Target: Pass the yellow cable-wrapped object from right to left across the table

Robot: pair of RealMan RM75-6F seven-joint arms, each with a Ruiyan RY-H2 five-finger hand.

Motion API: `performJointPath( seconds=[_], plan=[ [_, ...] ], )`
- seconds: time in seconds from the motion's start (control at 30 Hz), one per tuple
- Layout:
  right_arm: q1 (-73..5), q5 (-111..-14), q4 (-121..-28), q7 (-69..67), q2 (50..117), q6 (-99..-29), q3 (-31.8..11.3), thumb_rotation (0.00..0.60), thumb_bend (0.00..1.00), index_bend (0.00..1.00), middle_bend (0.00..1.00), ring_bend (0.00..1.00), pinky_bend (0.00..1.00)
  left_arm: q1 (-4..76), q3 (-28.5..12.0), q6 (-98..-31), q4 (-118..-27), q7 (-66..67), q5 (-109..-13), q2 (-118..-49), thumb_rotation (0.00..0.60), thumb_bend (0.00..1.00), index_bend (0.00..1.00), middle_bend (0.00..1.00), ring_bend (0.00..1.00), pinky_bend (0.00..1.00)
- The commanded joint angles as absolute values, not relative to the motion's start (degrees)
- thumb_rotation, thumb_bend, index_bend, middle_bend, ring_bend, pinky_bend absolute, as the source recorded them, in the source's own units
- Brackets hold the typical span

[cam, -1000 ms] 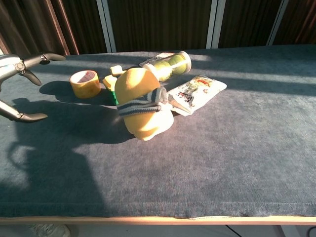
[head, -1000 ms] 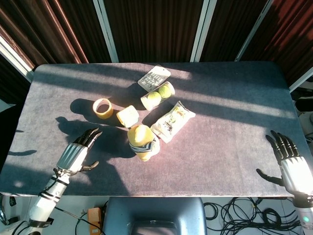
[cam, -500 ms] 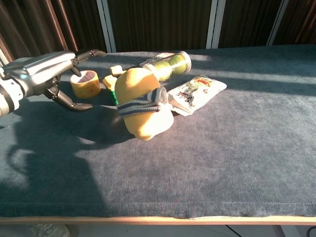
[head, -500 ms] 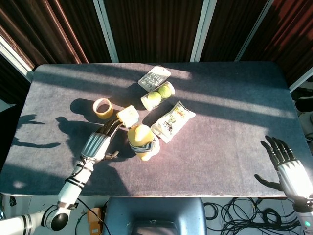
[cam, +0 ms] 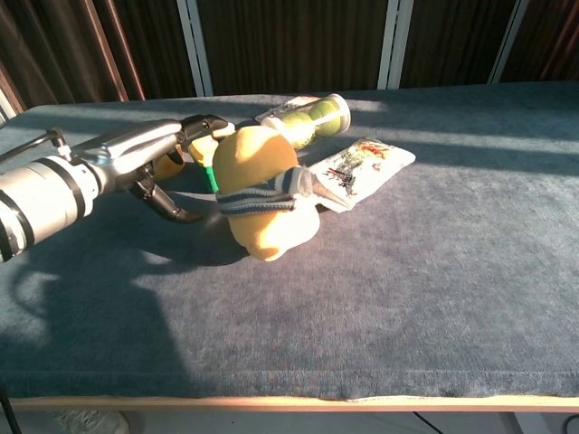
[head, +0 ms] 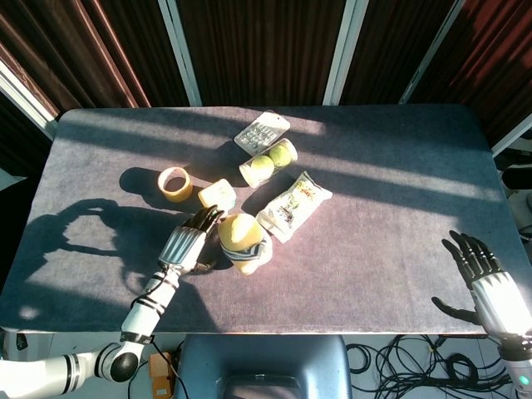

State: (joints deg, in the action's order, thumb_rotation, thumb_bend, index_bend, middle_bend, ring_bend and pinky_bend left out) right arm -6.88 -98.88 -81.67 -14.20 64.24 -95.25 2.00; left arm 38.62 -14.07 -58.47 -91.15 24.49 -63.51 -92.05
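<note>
Reaching in from the tabletop's near-left edge over the last second, the left hand (head: pixel 186 246) has crossed to the yellow cable-wrapped object (head: pixel 240 242) and now sits just beside its left flank, while the right hand (head: pixel 485 278) has drawn slightly back toward the near-right corner. Largest in the scene is the grey felt-covered tabletop (head: pixel 391 208), with the left forearm stretching across its near-left part. The yellow object lies near the middle of the near half, a rounded, egg-like body with a striped grey band wound round its waist. The left hand's fingers (cam: pixel 201 122) are spread and curve around the object's upper left side, at or very close to its surface, but they have not closed on it; the chest view shows the thumb still apart below. The right hand is spread with nothing in it, well apart from everything. Behind the object lie a printed snack packet (head: pixel 293 205), a clear tube of tennis balls (head: pixel 269 163), a grey blister pack (head: pixel 262 132), a roll of yellow tape (head: pixel 174 184) and a small pale yellow block (head: pixel 217 197). I judge the object light and soft, plush on its yellow body, so the banded waist looks the surest place to wrap the fingers, since the band should give some friction.
</note>
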Motion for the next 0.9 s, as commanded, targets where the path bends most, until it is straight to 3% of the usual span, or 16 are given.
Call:
performJointPath(
  seconds=[0.03, 0.47, 0.53, 0.6, 0.7, 0.77, 0.83, 0.9],
  plan=[
    [-6.85, -98.88, -81.63, -14.34, 64.28, -95.22, 1.86, 0.6, 0.0, 0.0, 0.0, 0.0, 0.09, 39.17, -13.63, -58.74, -91.38, 22.45, -64.71, -93.58, 0.6, 0.22, 0.0, 0.0, 0.0, 0.23],
    [-6.69, -99.39, -81.34, -14.71, 64.51, -95.3, 1.26, 0.6, 0.0, 0.0, 0.0, 0.0, 0.09, 40.9, -12.46, -54.2, -94.18, 17.52, -61.38, -94.31, 0.6, 0.22, 0.0, 0.0, 0.0, 0.23],
    [-6.65, -99.5, -81.2, -14.62, 64.66, -95.4, 1.18, 0.6, 0.0, 0.0, 0.0, 0.0, 0.09, 41.1, -12.39, -54.13, -94.09, 17.52, -60.69, -94.54, 0.6, 0.22, 0.0, 0.01, 0.04, 0.22],
    [-6.66, -99.63, -81.13, -14.66, 64.72, -95.34, 1.16, 0.6, 0.0, 0.0, 0.0, 0.0, 0.09, 40.79, -12.59, -54.59, -94.19, 15.83, -60.2, -95.36, 0.6, 0.22, 0.0, 0.07, 0.13, 0.23],
    [-6.67, -99.62, -81.08, -14.79, 64.74, -95.25, 1.07, 0.6, 0.0, 0.0, 0.0, 0.0, 0.09, 39.68, -12.97, -58.28, -92.01, 12.54, -62.61, -98.42, 0.6, 0.22, 0.1, 0.33, 0.37, 0.4],
    [-6.69, -99.54, -81.1, -14.83, 64.77, -95.18, 0.94, 0.6, 0.0, 0.0, 0.0, 0.0, 0.09, 39.06, -12.91, -61.33, -89.34, 11.43, -64.66, -100.97, 0.6, 0.22, 0.3, 0.53, 0.53, 0.6],
    [-6.64, -99.39, -81.24, -14.72, 64.78, -95.11, 0.86, 0.6, 0.0, 0.0, 0.0, 0.0, 0.09, 38.55, -12.84, -63.23, -87.35, 10.12, -65.9, -102.91, 0.6, 0.22, 0.45, 0.64, 0.62, 0.69],
    [-6.67, -99.32, -81.27, -14.7, 64.79, -95.03, 0.78, 0.6, 0.0, 0.0, 0.0, 0.0, 0.09, 38.33, -12.81, -63.69, -86.66, 9.65, -65.99, -103.63, 0.6, 0.22, 0.52, 0.7, 0.67, 0.72]
  ],
)
